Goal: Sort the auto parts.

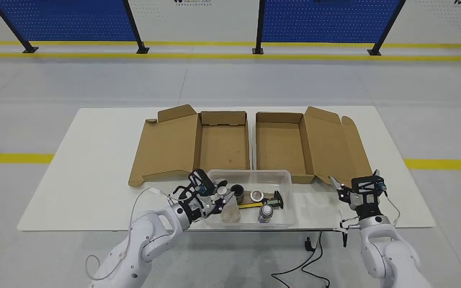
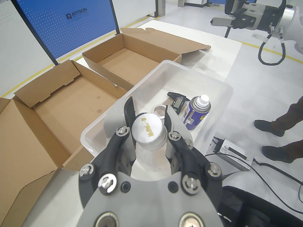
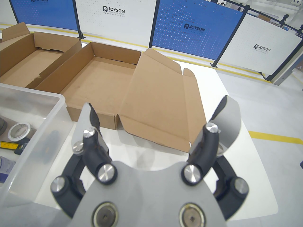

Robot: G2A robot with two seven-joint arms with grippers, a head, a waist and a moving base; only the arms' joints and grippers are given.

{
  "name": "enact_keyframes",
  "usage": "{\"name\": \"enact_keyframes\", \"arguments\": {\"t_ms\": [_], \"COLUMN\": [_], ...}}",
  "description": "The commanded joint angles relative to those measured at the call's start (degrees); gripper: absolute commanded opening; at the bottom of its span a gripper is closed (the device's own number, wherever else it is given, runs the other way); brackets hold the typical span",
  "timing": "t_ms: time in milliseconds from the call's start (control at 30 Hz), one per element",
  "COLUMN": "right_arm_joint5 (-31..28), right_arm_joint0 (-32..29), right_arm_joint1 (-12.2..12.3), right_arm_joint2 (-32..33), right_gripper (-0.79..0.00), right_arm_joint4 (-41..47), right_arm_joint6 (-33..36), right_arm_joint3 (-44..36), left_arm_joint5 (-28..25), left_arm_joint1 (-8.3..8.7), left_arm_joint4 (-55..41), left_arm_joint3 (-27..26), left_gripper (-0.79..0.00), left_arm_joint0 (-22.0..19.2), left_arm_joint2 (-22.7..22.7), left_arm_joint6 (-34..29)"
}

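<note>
White plastic marked the thing that mattered: a capped bottle [image 2: 148, 131] stood roughly upright, its long axis near vertical, at the left end of the clear bin [image 2: 222, 88]. The left hand [image 2: 148, 116] was clamped on it, one finger pressed to each side of the cap, with the bottle's body dropping away below the fingers. Whether its base sat on the bin floor or hung just above it could not be told.

From that grip the left cardboard box [image 1: 223, 147] lay straight ahead, just over the bin's far wall, and the right cardboard box [image 1: 281, 147] lay ahead and off to the right. The left arm was plainly the nearer one to both the bottle and the left box. The move would likely call for a lift clear of the bin wall before any travel forward.

A spray can [image 2: 195, 114], a caliper [image 2: 177, 100] and a tape ring [image 2: 159, 109] remained in the bin. The right hand [image 3: 157, 109] hung with its fingers spread wide and holding nothing, over the counter [image 1: 94, 165] just right of the bin.
</note>
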Motion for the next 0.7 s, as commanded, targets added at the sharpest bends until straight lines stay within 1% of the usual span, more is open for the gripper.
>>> {"name": "enact_keyframes", "arguments": {"t_ms": [0, 467, 667], "right_arm_joint5": [0.0, 0.0, 0.0], "right_arm_joint0": [0.0, 0.0, 0.0], "right_arm_joint1": [0.0, 0.0, 0.0], "right_arm_joint2": [0.0, 0.0, 0.0], "right_gripper": [0.0, 0.0, 0.0], "right_arm_joint4": [0.0, 0.0, 0.0], "right_arm_joint6": [0.0, 0.0, 0.0], "right_arm_joint3": [0.0, 0.0, 0.0], "left_arm_joint5": [0.0, 1.6, 2.6], "left_arm_joint1": [0.07, 0.33, 0.3], "left_arm_joint4": [0.2, -0.6, 0.4], "left_arm_joint3": [-0.9, -7.3, -6.6], "left_gripper": [-0.785, -0.785, -0.785], "left_arm_joint0": [0.2, 0.6, -0.5], "left_arm_joint2": [-0.3, -2.7, -3.0], "left_arm_joint6": [0.3, 2.0, 2.6]}}
